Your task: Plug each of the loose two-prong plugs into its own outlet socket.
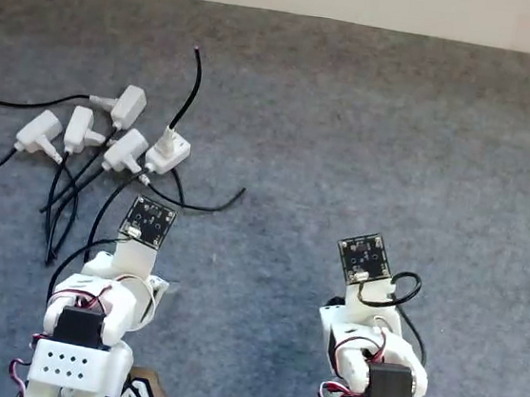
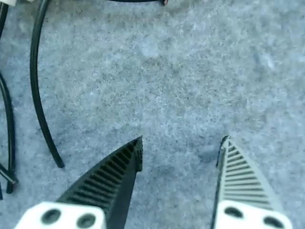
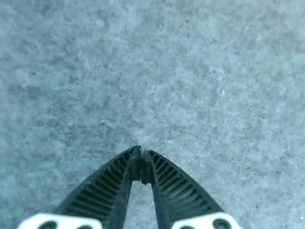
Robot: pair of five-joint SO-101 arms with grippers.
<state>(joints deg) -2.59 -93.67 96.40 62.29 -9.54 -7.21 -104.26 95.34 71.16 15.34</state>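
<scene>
Left gripper is hanging wide open near the plugs; right gripper is sitting shut, empty. Likely best: gripping one plug's body, avoiding the cords.

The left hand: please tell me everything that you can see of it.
The left hand has two tapered fingers, black and ribbed, plastic by the look, on white bases with holes. It is open and holds nothing. It points down at the grey carpet; black cables lie to one side, apart from it.
</scene>
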